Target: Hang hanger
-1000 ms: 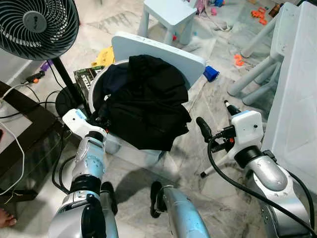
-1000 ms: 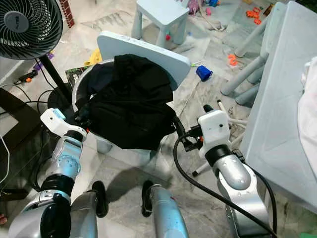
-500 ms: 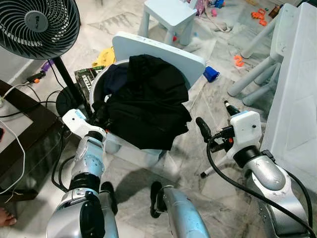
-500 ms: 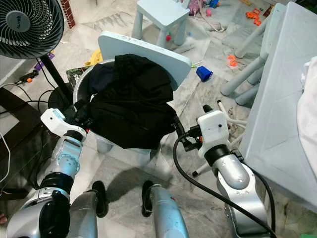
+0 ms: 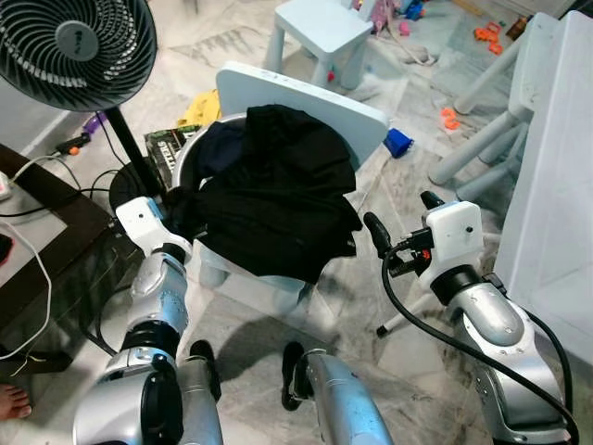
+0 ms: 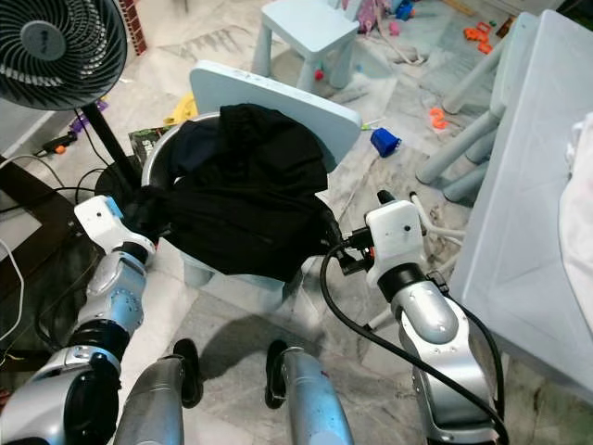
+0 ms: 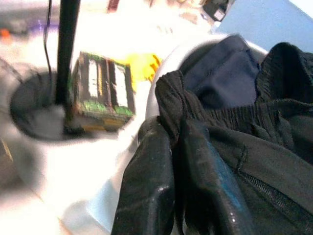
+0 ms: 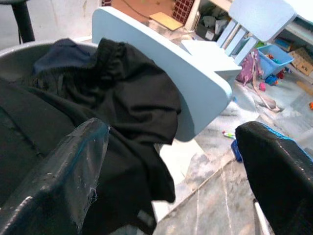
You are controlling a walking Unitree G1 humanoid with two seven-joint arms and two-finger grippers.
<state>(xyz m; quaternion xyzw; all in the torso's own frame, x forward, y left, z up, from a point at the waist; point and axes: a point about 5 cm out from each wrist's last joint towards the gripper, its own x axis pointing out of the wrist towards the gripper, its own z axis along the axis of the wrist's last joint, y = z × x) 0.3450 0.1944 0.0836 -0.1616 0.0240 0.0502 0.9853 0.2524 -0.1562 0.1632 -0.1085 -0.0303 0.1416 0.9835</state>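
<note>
Gripping a fold at the edge of the black garment (image 5: 278, 199), the left hand (image 7: 178, 161) is seen with its two fingers closed on the cloth, at the side of the pile nearest the fan stand (image 5: 125, 153). The garment is heaped over a white basket (image 6: 208, 269), with a dark blue piece of clothing (image 7: 220, 78) tucked beneath it at the rim. A pale blue chair backrest stands across the far side of the basket. The right hand (image 8: 171, 161) is held with its fingers spread wide apart, just beside the opposite edge of the garment and not touching it. A hanger cannot be made out among the clothes. A pale blue stool (image 5: 320, 32) and scattered toys are seen on the marble floor (image 5: 398, 185) beyond, and a white table (image 6: 528, 185) stands to the right.
</note>
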